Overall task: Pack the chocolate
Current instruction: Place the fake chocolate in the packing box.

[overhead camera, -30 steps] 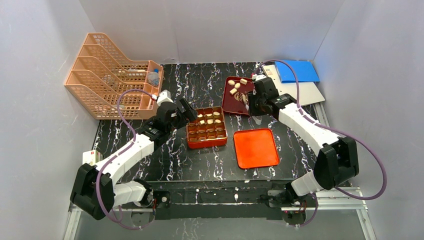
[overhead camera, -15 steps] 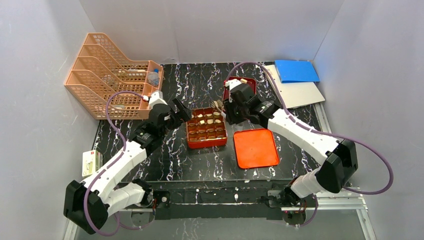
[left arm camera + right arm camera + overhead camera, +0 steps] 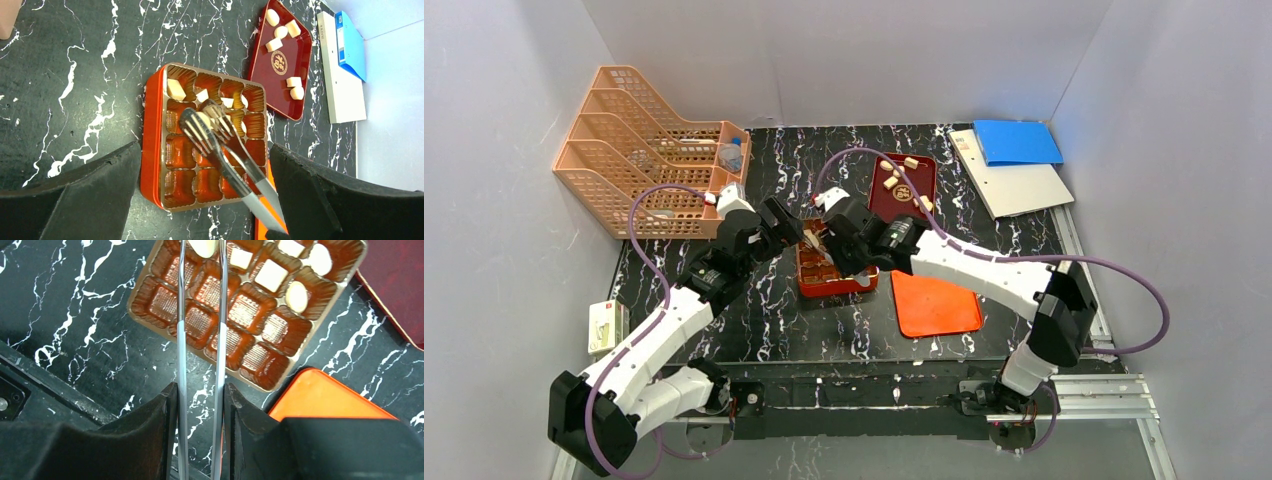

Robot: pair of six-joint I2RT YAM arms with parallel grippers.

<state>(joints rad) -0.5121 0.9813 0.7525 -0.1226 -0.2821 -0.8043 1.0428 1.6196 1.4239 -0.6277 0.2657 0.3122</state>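
Note:
Metal tongs [image 3: 200, 365] are clamped in my right gripper [image 3: 200, 390], and their tips pinch one pale chocolate [image 3: 204, 246] over the orange-red compartmented box [image 3: 135, 302]. Several chocolates [image 3: 270, 275] lie in the box's far cells. The left wrist view shows the tongs [image 3: 220, 145] and the pinched chocolate [image 3: 204, 119] above the box's [image 3: 155, 125] second row. More loose chocolates [image 3: 280, 32] rest on the dark red tray [image 3: 300, 65]. My left gripper [image 3: 204, 147] hangs open beside the box's back left corner and holds nothing. From above, both grippers [image 3: 794, 228] [image 3: 839, 245] crowd the box [image 3: 824, 280].
An orange lid [image 3: 936, 300] lies right of the box. A peach wire file rack [image 3: 644, 150] stands at the back left. A blue folder [image 3: 1016, 142] and a white folder [image 3: 1014, 185] lie at the back right. A small carton [image 3: 604, 325] sits at the left edge.
My right arm has swung left from the dark red tray to above the box, carrying a chocolate in the tongs. The left arm has shifted slightly away from the box.

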